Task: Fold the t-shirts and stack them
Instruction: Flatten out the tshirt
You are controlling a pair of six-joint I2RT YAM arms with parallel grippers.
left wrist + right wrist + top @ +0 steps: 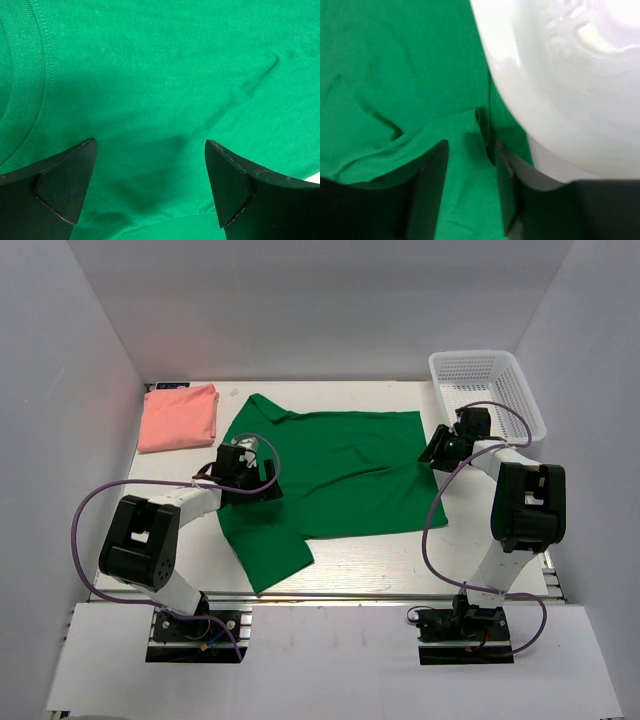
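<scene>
The left pincer stands wide open with nothing in it. Its two dark fingers are spread over the green t-shirt, and the ribbed collar curves along the left edge of its wrist view. From above, we see this pincer hanging over the shirt's left side, near the neck and the sleeve that points toward the arm bases. The right pincer sits at the shirt's right edge, its fingers partly open with a raised fold of green cloth and the hem in the narrow gap between them. It is opening, not clamping the cloth. Long creases run across the shirt from that corner toward the middle. The green t-shirt lies spread flat across the centre of the white table. The pink t-shirt lies folded at the far left corner, just apart from the green one. The white mesh basket stands at the far right, behind the right pincer. In the right wrist view a pale blurred mass fills the upper right, and we cannot make out what it is. The pincer fingers there are out of focus too.
</scene>
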